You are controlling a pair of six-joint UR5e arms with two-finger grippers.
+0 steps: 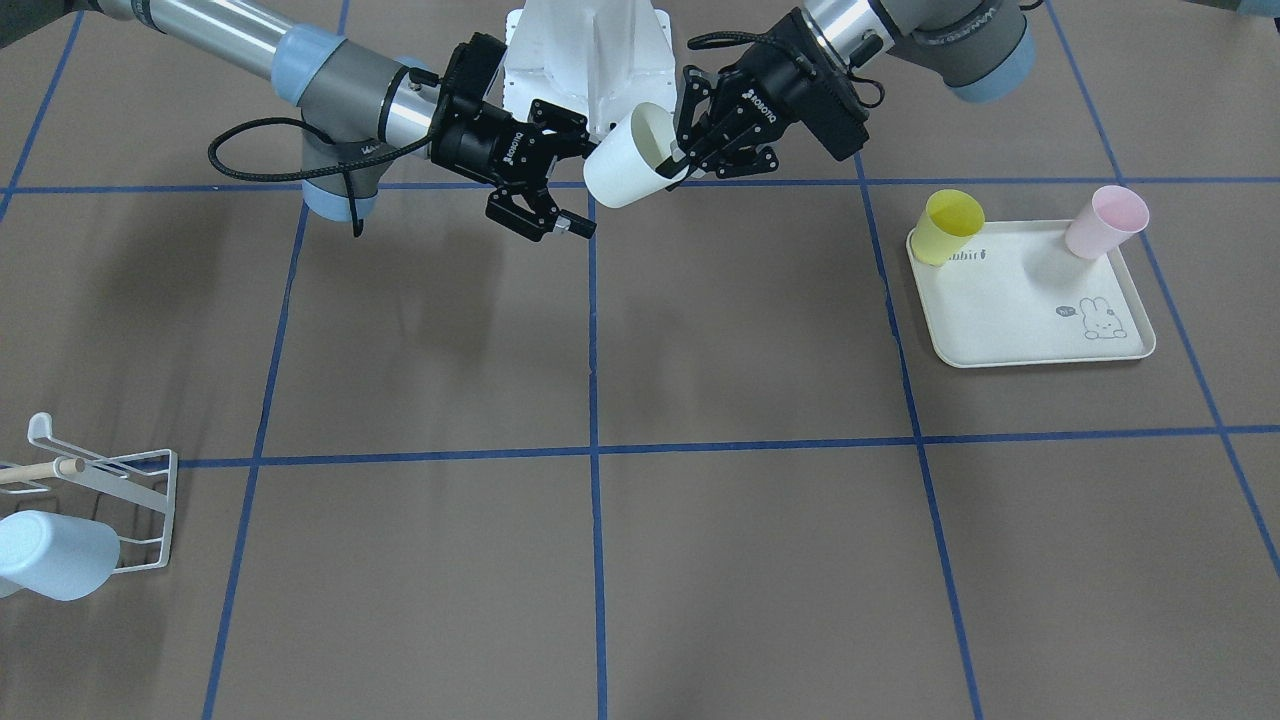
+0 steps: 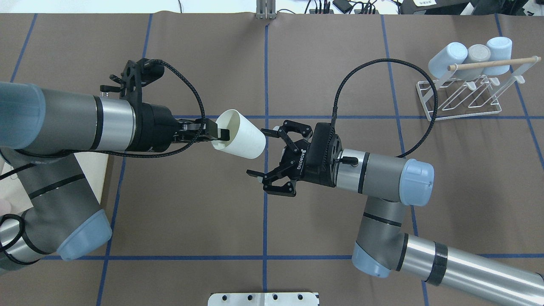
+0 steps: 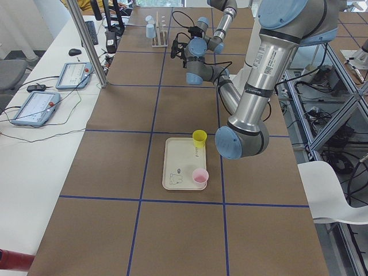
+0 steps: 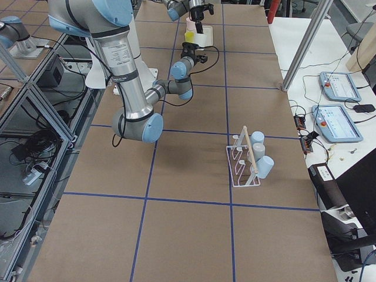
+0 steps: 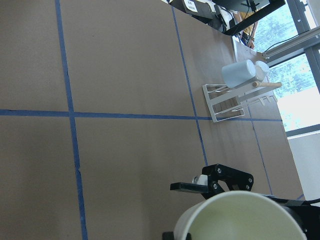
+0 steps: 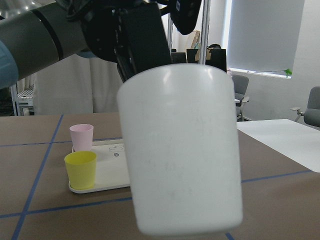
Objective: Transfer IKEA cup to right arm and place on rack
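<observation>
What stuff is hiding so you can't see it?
- Front-facing view: the white wire rack and its pale blue cup are cut off by the left edge.
- Overhead view: the cream rectangular tray is mostly hidden under the left arm.
- Right wrist view: the white plastic cup fills the frame, hiding where the left gripper pinches its rim.
- Side views: the right gripper is too small to judge.

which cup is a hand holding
The white cup, its rim pinched by the left hand. The yellow cup and pink cup stand on the tray; others sit on the rack.
</observation>
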